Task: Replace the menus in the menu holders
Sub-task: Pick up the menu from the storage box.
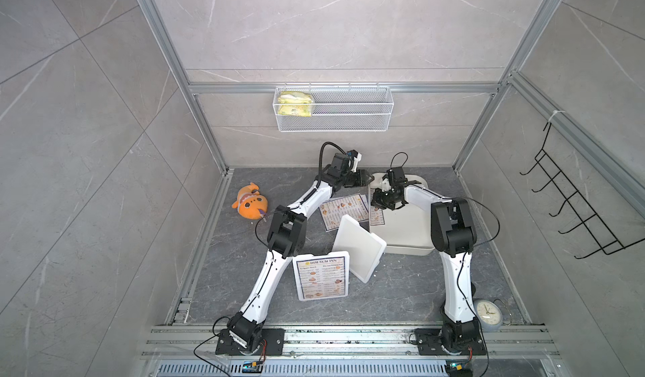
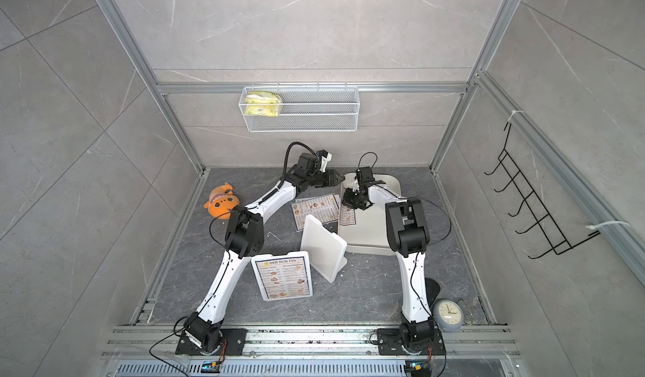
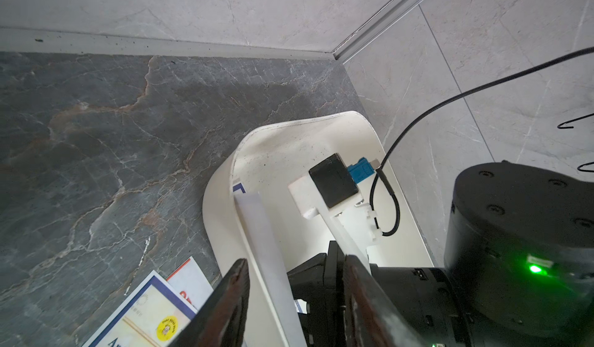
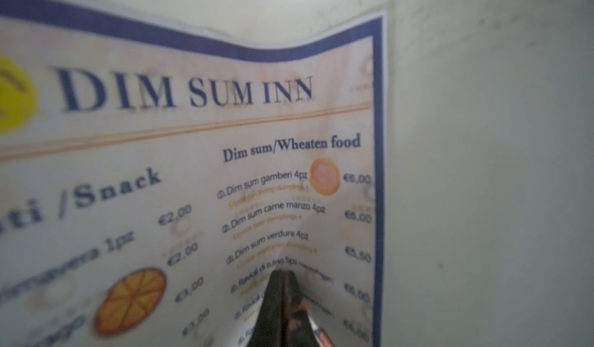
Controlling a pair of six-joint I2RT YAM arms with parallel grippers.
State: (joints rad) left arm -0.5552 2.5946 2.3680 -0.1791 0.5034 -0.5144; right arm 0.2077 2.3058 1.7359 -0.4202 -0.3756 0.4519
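Note:
A cream tray (image 1: pixel 408 249) stands at the back right of the table. In it a DIM SUM INN menu (image 4: pixel 225 136) lies creased, and my right gripper (image 4: pixel 283 273) is shut with its tips pressed at the crease. My left gripper (image 3: pixel 294 262) is open, its jaws standing either side of the tray's left wall (image 3: pixel 257 233). Two loose menus (image 1: pixel 343 211) lie on the table left of the tray, one red-headed (image 3: pixel 189 284). One menu holder (image 1: pixel 321 275) lies at the front with a menu in it. A plain white menu holder (image 1: pixel 359 246) leans on the tray's front corner.
An orange plush toy (image 1: pixel 251 202) lies at the back left. A round clock (image 1: pixel 488 314) sits by the right arm's base. A wire basket (image 1: pixel 333 108) with a yellow packet hangs on the back wall, and a black hook rack (image 1: pixel 576 211) on the right wall.

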